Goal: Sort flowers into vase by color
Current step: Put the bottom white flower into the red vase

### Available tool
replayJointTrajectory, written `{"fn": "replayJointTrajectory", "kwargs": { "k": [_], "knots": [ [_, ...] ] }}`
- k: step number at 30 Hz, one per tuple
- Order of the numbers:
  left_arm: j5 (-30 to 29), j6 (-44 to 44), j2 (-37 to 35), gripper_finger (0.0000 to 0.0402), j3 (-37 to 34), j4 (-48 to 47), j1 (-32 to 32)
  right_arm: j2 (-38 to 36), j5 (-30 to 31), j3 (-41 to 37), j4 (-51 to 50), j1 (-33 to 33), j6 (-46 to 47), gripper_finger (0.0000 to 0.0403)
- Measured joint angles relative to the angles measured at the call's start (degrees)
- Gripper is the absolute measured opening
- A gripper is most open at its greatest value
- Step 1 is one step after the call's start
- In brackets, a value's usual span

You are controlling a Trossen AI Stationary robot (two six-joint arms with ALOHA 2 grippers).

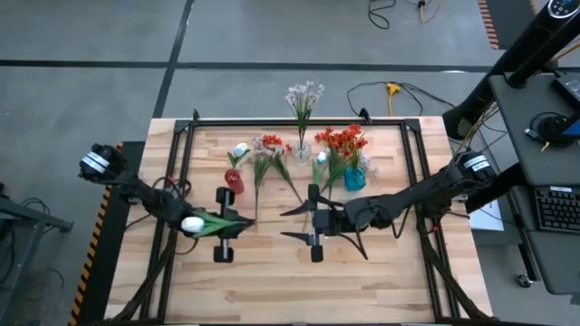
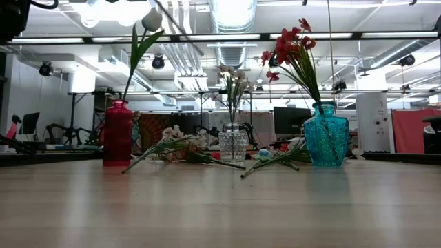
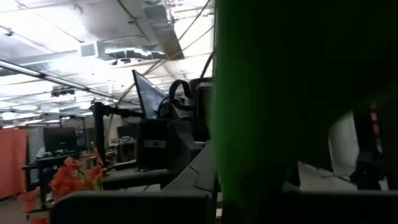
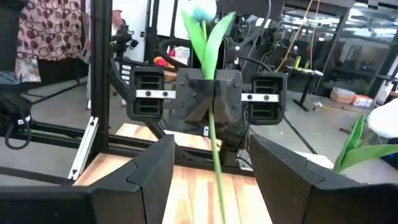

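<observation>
On the wooden table (image 1: 272,272), the left gripper (image 1: 224,223), clamped on a white tulip (image 1: 193,224) whose stem runs sideways, faces the right gripper's (image 1: 314,223) parted fingers either side of it.

I am working in what is looking like a robotics lab inside an open industrial office hall. My wooden table (image 1: 272,272) is sitting on a bare grey concrete floor (image 1: 91,54) crossed by dark taped lines, with loose cables (image 1: 399,91) trailing over it. Overhead, exposed silver ducts (image 2: 234,21) and strip lights (image 2: 89,40) are running across an unfinished ceiling. Behind the table, monitors (image 2: 293,120) are standing on desks, and beside me a keyboard (image 1: 555,210) and headphones (image 1: 549,125) are lying on a workstation. A black metal frame (image 4: 99,74) is rising from the table's edge.
</observation>
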Motion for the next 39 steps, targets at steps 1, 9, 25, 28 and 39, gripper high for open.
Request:
{"fn": "replayJointTrajectory", "kwargs": {
  "k": [1,9,25,28,39],
  "knots": [
    [-0.88,-0.02,0.27,0.0000,0.11,-0.05,0.00,0.08,0.01,0.17,-0.49,0.00,0.31,0.0201],
    [-15.41,1.52,-4.34,0.0000,-1.13,-3.97,-1.27,-0.40,0.04,0.44,-3.91,0.02,2.71,0.0201],
    [-23.08,6.29,-21.91,0.0000,-2.07,-19.02,-1.51,-0.43,0.11,0.36,-5.51,0.00,3.48,0.0201],
    [-24.30,8.13,-24.19,0.0000,-2.09,-19.01,-0.88,-0.43,0.12,0.33,-5.54,0.00,3.49,0.0201],
    [-17.37,10.57,-31.18,0.0000,-2.18,-19.02,8.43,-0.43,0.12,0.33,-5.61,0.00,3.47,0.0201]
  ]
}}
